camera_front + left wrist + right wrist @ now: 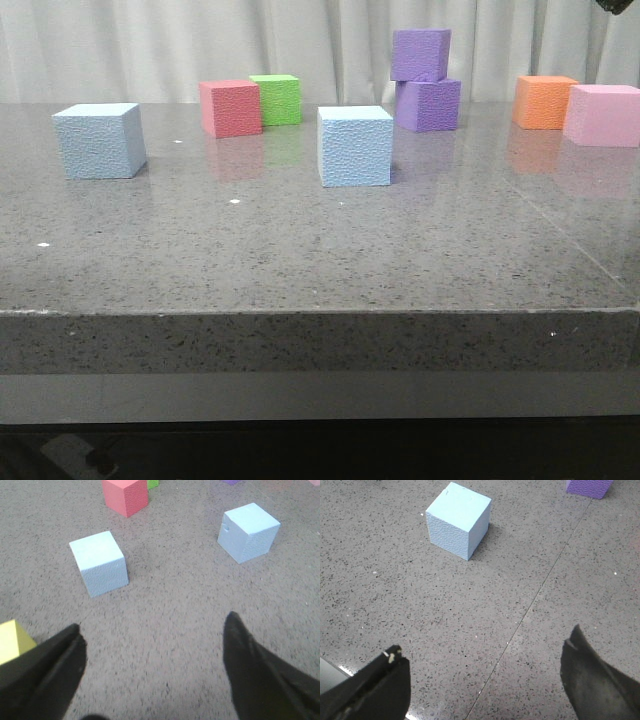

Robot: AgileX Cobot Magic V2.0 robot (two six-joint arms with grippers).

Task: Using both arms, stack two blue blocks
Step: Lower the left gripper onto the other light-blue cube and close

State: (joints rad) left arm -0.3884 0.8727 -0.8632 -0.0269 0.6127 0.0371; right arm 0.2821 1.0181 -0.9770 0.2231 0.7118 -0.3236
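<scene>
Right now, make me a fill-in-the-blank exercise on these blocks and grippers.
1. The two blue blocks stand ____ on the table, not stacked.
2. One purple block sits on top of another ____ block.
3. The green block stands just behind the ____ block.
4. The left gripper and right gripper are both ____ and hold nothing.

Missing words: apart; purple; red; open

On the grey speckled surface (pixel 300 250), a red cube (pixel 230 108) sits upper left of centre, a green cube (pixel 276 99) just behind its right side. Two purple cubes (pixel 424 92) are stacked upper right of centre. Far right, an orange cube (pixel 544 101) stands beside a pink cube (pixel 603 115). A yellow cube (pixel 12 640) shows at the left wrist view's lower left edge.
</scene>
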